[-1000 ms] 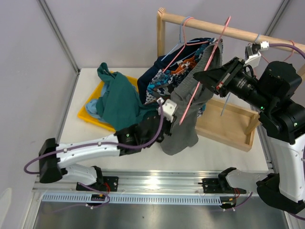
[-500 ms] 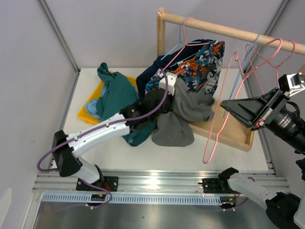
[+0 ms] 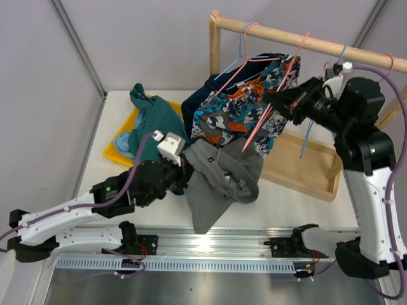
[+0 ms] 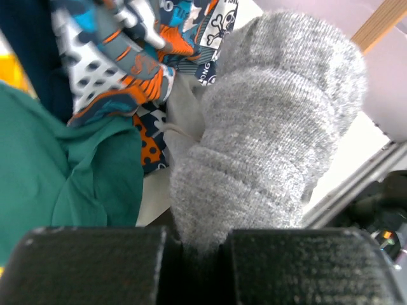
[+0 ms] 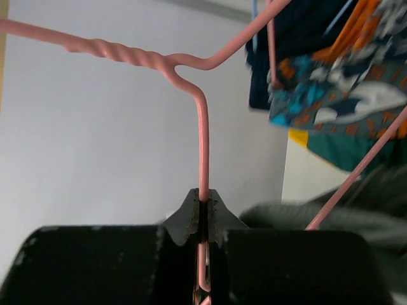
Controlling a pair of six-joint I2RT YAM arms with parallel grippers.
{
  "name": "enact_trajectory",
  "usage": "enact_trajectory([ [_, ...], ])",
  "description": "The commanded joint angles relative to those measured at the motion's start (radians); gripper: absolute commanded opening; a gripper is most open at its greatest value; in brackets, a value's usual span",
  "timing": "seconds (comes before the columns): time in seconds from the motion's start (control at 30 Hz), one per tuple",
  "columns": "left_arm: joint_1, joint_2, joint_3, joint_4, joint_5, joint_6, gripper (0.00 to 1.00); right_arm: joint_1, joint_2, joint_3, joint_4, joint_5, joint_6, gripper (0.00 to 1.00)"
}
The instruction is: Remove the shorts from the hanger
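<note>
Since the last frame the grey shorts [image 3: 219,179] came nearer, off the pink hanger [image 5: 202,127] that the right gripper [image 5: 202,208] clamped. The left gripper [image 4: 194,246] pinched a bunched fold. I judged them soft and light.

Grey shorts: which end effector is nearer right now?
Left. The left end effector is clamped on the grey shorts themselves. The right end effector is up near the wooden rail, shut on the pink hanger, not touching the shorts.

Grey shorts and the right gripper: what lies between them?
In the top external view, the patterned shorts hang between the grey shorts and the right gripper, crossed by the pink hanger that gripper clamps.
</note>
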Motion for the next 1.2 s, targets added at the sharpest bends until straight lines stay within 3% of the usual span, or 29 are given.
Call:
enact_trajectory([
  [0.0, -0.024, -0.068, -0.058, -0.036, -0.061, -0.07, 0.0, -0.118, 0.021, 0.017, 0.168, -0.134, -0.003, 0.0],
  [0.13, -0.032, -0.114, -0.101, -0.059, -0.061, -0.086, 0.0, -0.236, 0.058, 0.008, 0.214, -0.168, -0.001, 0.0],
  [0.3, -0.04, -0.123, -0.135, -0.053, -0.051, -0.098, 0.0, -0.297, 0.064, -0.035, 0.231, -0.192, 0.016, 0.0],
  [0.5, -0.043, -0.105, 0.009, -0.143, -0.106, -0.07, 0.0, -0.327, -0.011, -0.182, 0.237, -0.203, 0.036, 0.0],
  [0.53, -0.043, -0.102, 0.034, -0.165, -0.139, -0.049, 0.0, -0.327, -0.027, -0.205, 0.234, -0.201, 0.037, 0.03],
  [0.63, -0.04, -0.08, 0.165, -0.236, -0.21, -0.002, 0.0, -0.33, -0.09, -0.282, 0.222, -0.197, 0.026, 0.31],
  [0.67, -0.031, -0.071, 0.185, -0.248, -0.241, 0.043, 0.0, -0.33, -0.103, -0.292, 0.208, -0.189, 0.02, 0.47],
  [0.77, 0.037, -0.031, 0.354, -0.272, -0.238, 0.135, 0.0, -0.33, -0.142, -0.303, 0.167, -0.177, -0.017, 0.71],
  [1.0, 0.374, 0.096, 0.623, -0.269, -0.068, 0.322, 0.0, -0.33, -0.169, -0.184, -0.04, -0.088, -0.216, 0.96],
  [1.17, 0.675, 0.265, 0.872, -0.32, 0.121, 0.33, 0.0, -0.33, -0.172, -0.038, -0.244, 0.064, -0.406, 1.0],
])
